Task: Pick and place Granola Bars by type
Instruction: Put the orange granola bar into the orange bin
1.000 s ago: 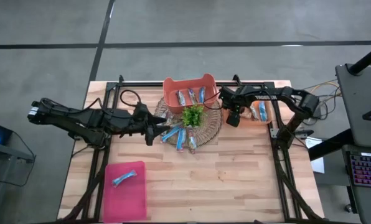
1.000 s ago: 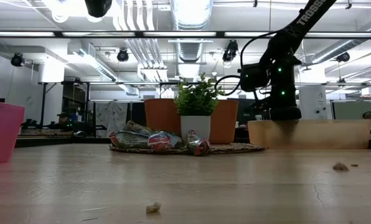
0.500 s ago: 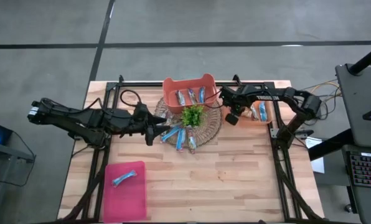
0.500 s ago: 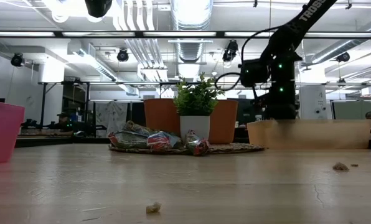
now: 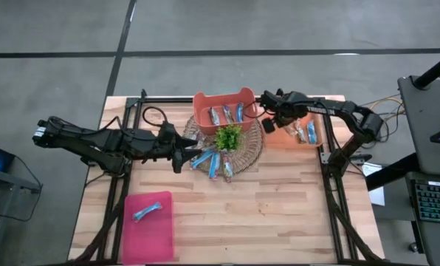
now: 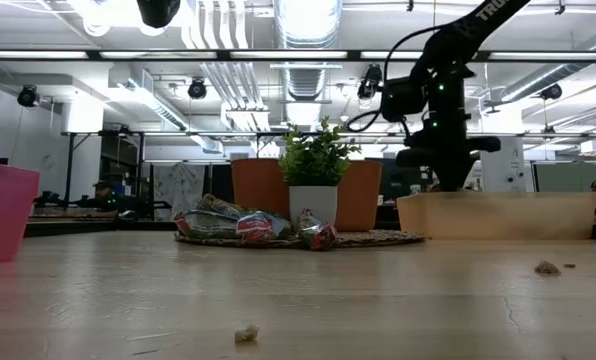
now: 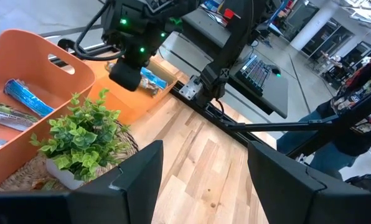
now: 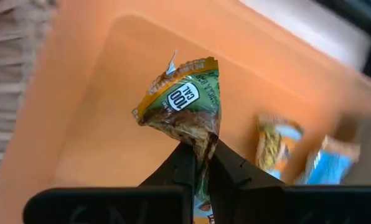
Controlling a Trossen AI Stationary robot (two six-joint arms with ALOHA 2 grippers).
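Observation:
My right gripper (image 5: pixel 269 124) hangs over the left end of the orange tray (image 5: pixel 303 140), shut on a granola bar in a green-and-yellow wrapper (image 8: pixel 182 102). More bars (image 8: pixel 276 140) lie in that tray. My left gripper (image 5: pixel 181 159) waits open and level beside the woven mat (image 5: pixel 251 154), where several blue and tan bars (image 5: pixel 216 164) lie in front of a small potted plant (image 5: pixel 229 137). Blue bars also lie in the orange bin (image 5: pixel 224 109) behind the plant, and one lies in the pink bin (image 5: pixel 150 225). My right gripper pinches one crumpled end of the bar's wrapper (image 8: pixel 197 138) between its two fingers (image 8: pixel 176 167). The fingers come from above, pointing steeply down. The bar reaches on past the fingertips, hanging below them over the orange tray's floor (image 8: pixel 98 124).
A black metal frame (image 5: pixel 331 185) runs round the table's edges. Crumbs (image 6: pixel 246 333) lie on the bare wood near the front. In the low view the tray's tan wall (image 6: pixel 498 215) stands under my right gripper (image 6: pixel 446 170).
My right gripper has risen out of the orange tray and drifted toward the table's far edge. It has rolled about its own axis as it rose.

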